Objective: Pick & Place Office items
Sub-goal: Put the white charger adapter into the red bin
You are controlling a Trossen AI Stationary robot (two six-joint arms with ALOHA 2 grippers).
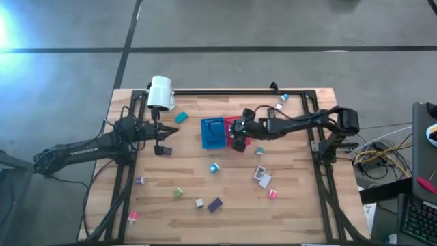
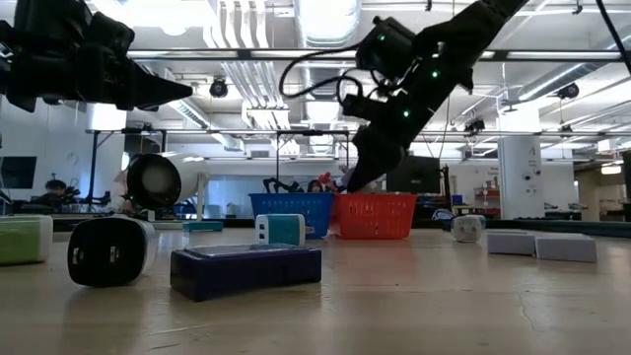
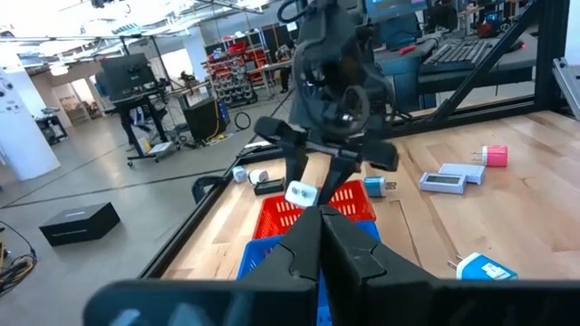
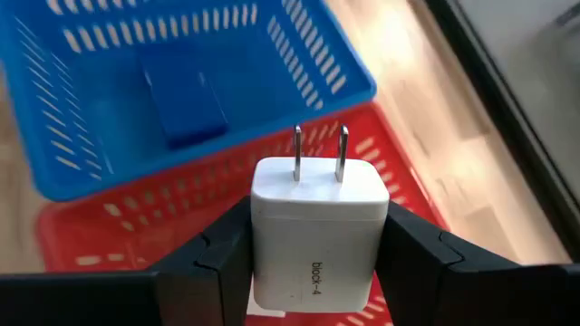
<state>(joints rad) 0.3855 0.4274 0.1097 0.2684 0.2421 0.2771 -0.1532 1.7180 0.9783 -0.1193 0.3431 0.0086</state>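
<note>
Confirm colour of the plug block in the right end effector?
White, with two metal prongs; the plug block shows best in the right wrist view, above the red bin.

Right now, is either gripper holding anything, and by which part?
The right gripper grips a white plug block by its two sides, prongs pointing forward. The left gripper is shut, empty.

A dark arm's hand point(image 2: 357, 182) hangs over the red bin point(image 2: 376, 216), beside the blue bin point(image 2: 292, 212).

Light wooden surface point(image 1: 293, 212) in a black frame. Blue bin point(image 1: 213, 132) and red bin point(image 1: 233, 128) side by side mid-surface, white lamp point(image 1: 160, 92) lying near the far-left corner, small office items point(image 1: 214, 168) scattered across the near half.
</note>
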